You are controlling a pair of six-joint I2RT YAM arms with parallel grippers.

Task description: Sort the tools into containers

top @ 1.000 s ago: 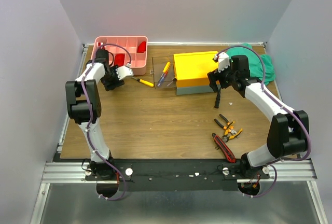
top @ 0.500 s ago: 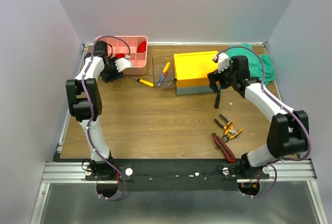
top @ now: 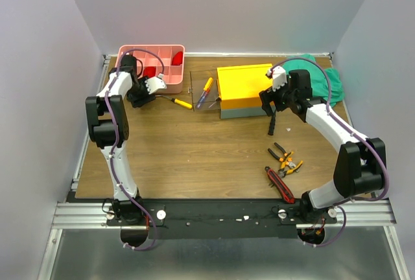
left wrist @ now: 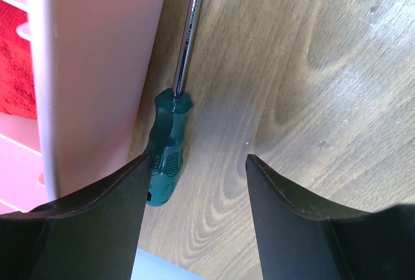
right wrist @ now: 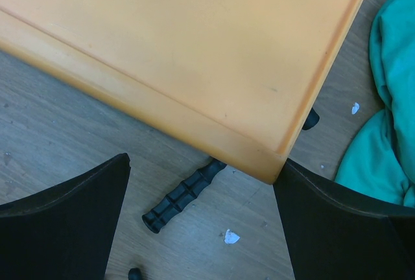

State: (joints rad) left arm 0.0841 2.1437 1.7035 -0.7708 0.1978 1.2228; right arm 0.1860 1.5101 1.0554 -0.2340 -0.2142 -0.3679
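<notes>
**Currently: both grippers open and empty, each posed over a tool**

Finding 1. The left gripper (left wrist: 196, 163) hangs low at the outer wall of the pink tray (left wrist: 97, 66), its jaws moderately apart with nothing gripped between them. A green-handled screwdriver (left wrist: 167, 144) lies flat on the table (top: 194, 150), pressed along that wall. Its handle sits just beside the left fingertip, just inside the gap. In the inspector's judgement the wall leaves little room for a finger on that side, so the jaws may need to shift towards the tray before closing.

Finding 2. The right gripper (right wrist: 201, 160) stands wide open above the near right corner of the toolbox (top: 245, 84), holding nothing. The hammer (right wrist: 185, 196) lies on the table with its ribbed black handle showing beside that corner and the rest hidden below the yellow lid (right wrist: 162, 46). The green cloth (right wrist: 389, 98) is just beyond. The pose suggests the hammer is this arm's target.

Finding 3. Unsorted on the table are at least 5 more tools:
- the yellow-handled screwdriver (top: 181, 103) and the purple-and-yellow screwdriver (top: 205, 91), between tray and toolbox;
- two pairs of pliers (top: 285, 158) and the cutter (top: 279, 185), near the right arm's base.

The sorting appears well short of complete.
</notes>
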